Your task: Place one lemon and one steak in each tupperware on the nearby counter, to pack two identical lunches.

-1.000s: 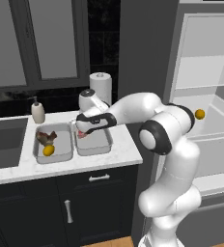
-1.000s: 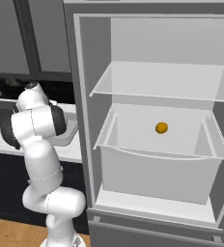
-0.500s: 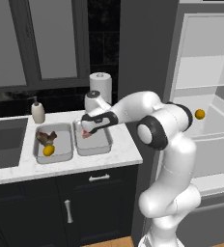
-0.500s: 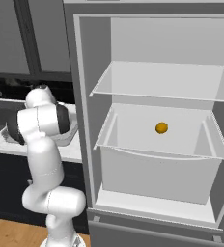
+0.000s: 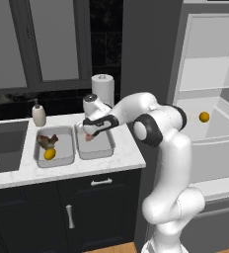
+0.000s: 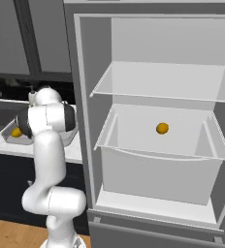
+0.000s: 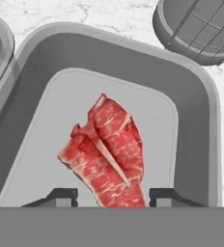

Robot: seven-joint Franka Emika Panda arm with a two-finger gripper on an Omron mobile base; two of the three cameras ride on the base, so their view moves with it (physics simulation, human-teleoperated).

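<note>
Two grey tupperware stand side by side on the white counter (image 5: 126, 154). The left tupperware (image 5: 41, 159) holds a steak (image 5: 47, 141) and a lemon (image 5: 49, 154). My gripper (image 5: 88, 136) hangs low over the right tupperware (image 5: 106, 148). In the hand view my gripper (image 7: 113, 195) is open, and a red marbled steak (image 7: 106, 152) sits between the tips with small gaps on both sides, above the floor of that tupperware (image 7: 201, 120). Whether the steak rests on the floor I cannot tell. A second lemon (image 5: 204, 117) (image 6: 162, 128) lies in the open fridge's drawer.
A paper towel roll (image 5: 102, 86) stands just behind the right tupperware, and a soap bottle (image 5: 38, 114) behind the left one. A dark sink (image 5: 3, 143) lies at the far left. The open fridge (image 6: 158, 145), with a glass shelf and drawer, is right of the counter.
The fingers have parted from the steak, which they held shut before. The hand has stayed over the right tupperware with hardly any travel.
</note>
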